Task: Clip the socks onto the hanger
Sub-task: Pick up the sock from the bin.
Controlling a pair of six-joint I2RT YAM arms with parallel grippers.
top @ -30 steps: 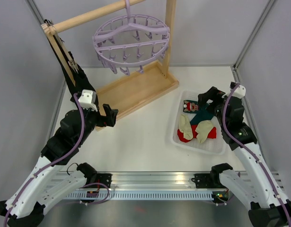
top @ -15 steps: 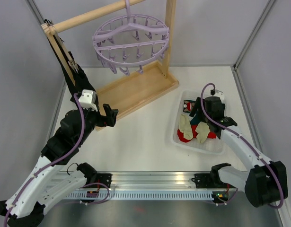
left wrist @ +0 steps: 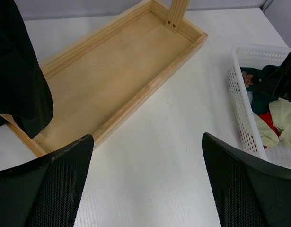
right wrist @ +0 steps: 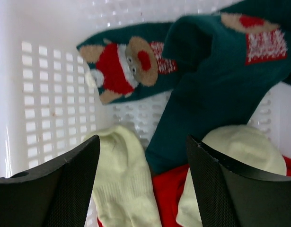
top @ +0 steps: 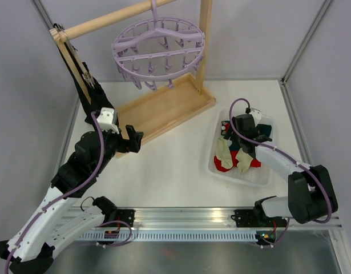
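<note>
The lavender hanger (top: 158, 48) hangs by its hook from the wooden rack's bar, its clips dangling. The socks lie in a white basket (top: 212, 165): cream, red and teal ones (top: 247, 140). My right gripper (top: 239, 144) hangs open low over the pile. In the right wrist view its fingers straddle a cream sock (right wrist: 121, 175), a teal sock (right wrist: 207, 85) and a red sock (right wrist: 169, 194), holding nothing. A teal sock with a bear pattern (right wrist: 131, 61) lies beyond. My left gripper (top: 132, 138) is open over bare table.
The wooden rack's tray base (top: 164, 108) stands at the back left, with an upright post (top: 205, 40). A long black cloth (top: 87, 91) hangs at its left end. In the left wrist view the tray (left wrist: 112, 71), cloth (left wrist: 17, 71) and basket (left wrist: 237, 94) show ahead.
My right arm has swung in from the basket's right side and lowered its open gripper onto the socks. The left arm has hardly moved.
</note>
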